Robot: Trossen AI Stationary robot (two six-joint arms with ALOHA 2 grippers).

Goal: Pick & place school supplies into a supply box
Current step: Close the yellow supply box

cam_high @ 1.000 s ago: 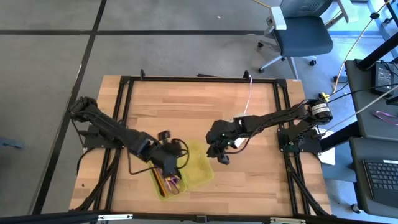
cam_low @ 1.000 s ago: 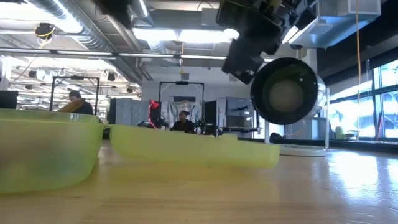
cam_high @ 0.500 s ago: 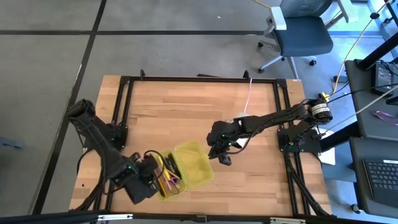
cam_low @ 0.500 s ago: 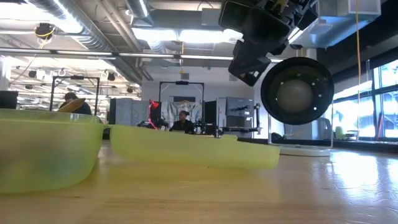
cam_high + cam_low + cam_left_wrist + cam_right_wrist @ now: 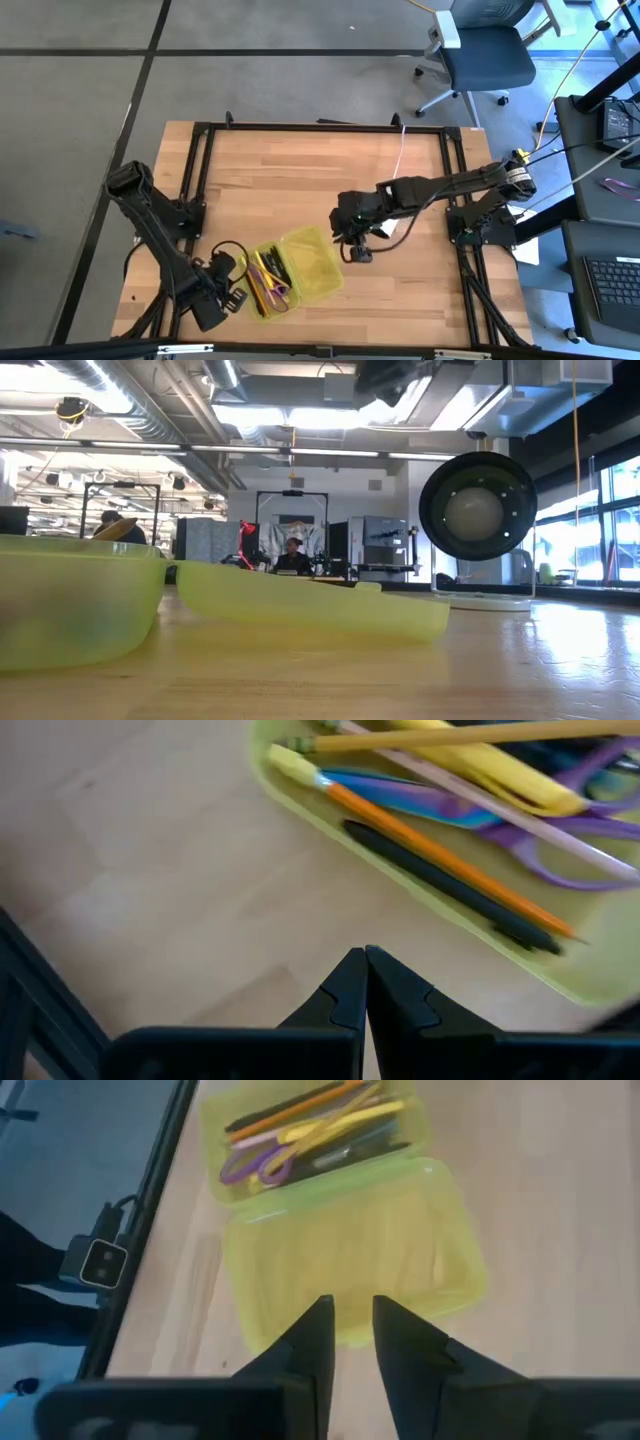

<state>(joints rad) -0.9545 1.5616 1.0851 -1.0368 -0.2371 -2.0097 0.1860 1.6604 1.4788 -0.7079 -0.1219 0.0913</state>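
Note:
The supply box [image 5: 268,282] is a translucent yellow-green tray; its open lid [image 5: 317,263] lies flat on the table beside it. Inside the tray [image 5: 560,975] lie an orange pencil [image 5: 450,865], a black pen [image 5: 440,885], a yellow marker [image 5: 500,765], purple-handled scissors [image 5: 560,840] and more pens. The right wrist view shows the same supplies [image 5: 310,1135] in the tray. My left gripper [image 5: 235,285] hovers shut [image 5: 365,960] just left of the tray, above bare wood. My right gripper [image 5: 358,250] hangs narrowly open [image 5: 350,1305] above the lid's right edge [image 5: 400,1305].
A white cylinder [image 5: 386,228] on a white cord [image 5: 400,150] lies right of my right gripper. In the low view a dark round disc [image 5: 475,505] stands on a pale base behind the lid [image 5: 310,605]. Black frame rails [image 5: 195,180] border the table. An office chair [image 5: 480,50] stands beyond it.
My left gripper has pulled back from above the tray toward the table's near-left corner and now hovers beside the box. My right gripper has risen, leaving the low view at the top. The box and its contents have stayed put.

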